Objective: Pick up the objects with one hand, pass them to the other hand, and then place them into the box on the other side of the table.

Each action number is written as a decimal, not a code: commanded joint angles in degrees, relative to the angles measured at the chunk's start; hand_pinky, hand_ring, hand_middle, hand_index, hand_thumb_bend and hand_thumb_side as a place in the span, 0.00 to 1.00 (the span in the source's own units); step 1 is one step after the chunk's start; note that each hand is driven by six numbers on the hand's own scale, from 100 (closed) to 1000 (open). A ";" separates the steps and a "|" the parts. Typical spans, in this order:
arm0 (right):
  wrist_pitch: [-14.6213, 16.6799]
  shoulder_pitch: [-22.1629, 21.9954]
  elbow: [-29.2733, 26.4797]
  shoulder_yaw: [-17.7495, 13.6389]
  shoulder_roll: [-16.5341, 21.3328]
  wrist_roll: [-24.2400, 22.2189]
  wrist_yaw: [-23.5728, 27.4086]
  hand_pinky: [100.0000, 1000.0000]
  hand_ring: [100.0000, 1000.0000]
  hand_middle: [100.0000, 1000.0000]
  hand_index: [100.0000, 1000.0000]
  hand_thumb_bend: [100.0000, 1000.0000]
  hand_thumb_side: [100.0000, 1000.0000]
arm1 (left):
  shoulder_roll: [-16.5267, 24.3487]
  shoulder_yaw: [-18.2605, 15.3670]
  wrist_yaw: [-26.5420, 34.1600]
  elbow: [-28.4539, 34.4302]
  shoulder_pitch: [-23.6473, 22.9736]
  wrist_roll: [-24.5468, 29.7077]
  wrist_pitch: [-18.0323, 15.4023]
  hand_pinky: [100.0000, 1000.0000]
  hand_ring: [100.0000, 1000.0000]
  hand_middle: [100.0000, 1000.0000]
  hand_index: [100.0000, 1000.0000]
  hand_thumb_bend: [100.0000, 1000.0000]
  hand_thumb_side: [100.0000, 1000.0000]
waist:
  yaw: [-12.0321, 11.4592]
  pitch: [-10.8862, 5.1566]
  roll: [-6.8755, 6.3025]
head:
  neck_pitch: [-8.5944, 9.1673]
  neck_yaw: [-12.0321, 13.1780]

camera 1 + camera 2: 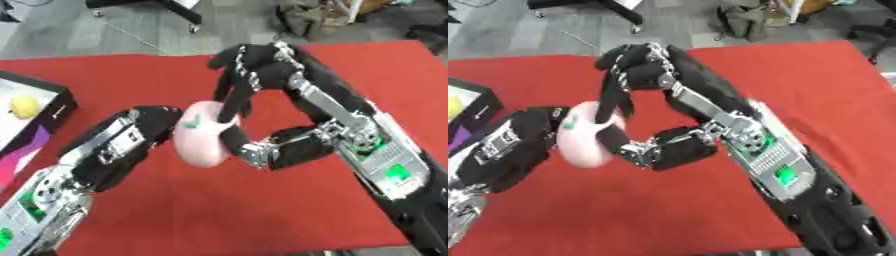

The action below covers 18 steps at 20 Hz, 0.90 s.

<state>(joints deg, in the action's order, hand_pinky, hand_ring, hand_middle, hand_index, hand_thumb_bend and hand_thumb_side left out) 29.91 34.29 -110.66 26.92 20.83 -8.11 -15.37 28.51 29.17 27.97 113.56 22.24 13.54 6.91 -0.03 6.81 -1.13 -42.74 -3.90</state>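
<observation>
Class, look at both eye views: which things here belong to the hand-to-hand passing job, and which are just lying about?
Part of the job:
- pale pink rounded object with a green mark, held by the right hand, the left just reaching it
- left hand
- right hand, fingers reaching down over it
- black-edged box at the table's left, with a small yellow object in it
- red table covering

Lying about:
- greenish bag on the floor
</observation>
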 commanded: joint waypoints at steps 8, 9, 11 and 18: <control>0.47 1.08 0.75 0.63 -0.72 0.24 -0.92 0.74 0.50 0.23 0.28 0.00 0.00 | 1.12 0.65 -0.86 1.03 2.30 2.20 0.85 0.94 0.70 0.55 0.56 0.28 0.69 | -0.08 -0.53 0.04 | -0.12 -0.28; 0.46 1.14 0.75 0.70 -0.86 0.19 -0.89 0.74 0.50 0.23 0.28 0.00 0.00 | 1.01 0.78 -1.04 1.03 2.53 1.94 1.06 0.94 0.70 0.55 0.57 0.27 0.69 | -0.06 -0.52 0.04 | -0.12 -0.28; 0.41 1.26 0.67 0.84 -1.14 0.09 -0.78 0.74 0.50 0.23 0.28 0.00 0.00 | 0.81 1.07 -1.52 1.03 2.98 1.39 1.57 0.94 0.71 0.56 0.58 0.27 0.67 | -0.03 -0.54 0.04 | -0.15 -0.27; 0.21 1.43 0.43 1.19 -1.66 -0.34 -0.44 0.74 0.50 0.23 0.28 0.00 0.00 | -0.10 1.86 -3.06 1.03 4.32 -0.77 3.21 0.95 0.72 0.58 0.59 0.25 0.64 | 0.14 -0.62 0.07 | -0.09 -0.18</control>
<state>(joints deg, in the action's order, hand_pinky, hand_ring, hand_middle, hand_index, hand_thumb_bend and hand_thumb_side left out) 30.12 34.80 -109.47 28.26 19.30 -8.25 -15.90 28.41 31.11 25.23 113.56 25.48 13.25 9.90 0.02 6.81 -1.02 -42.75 -4.13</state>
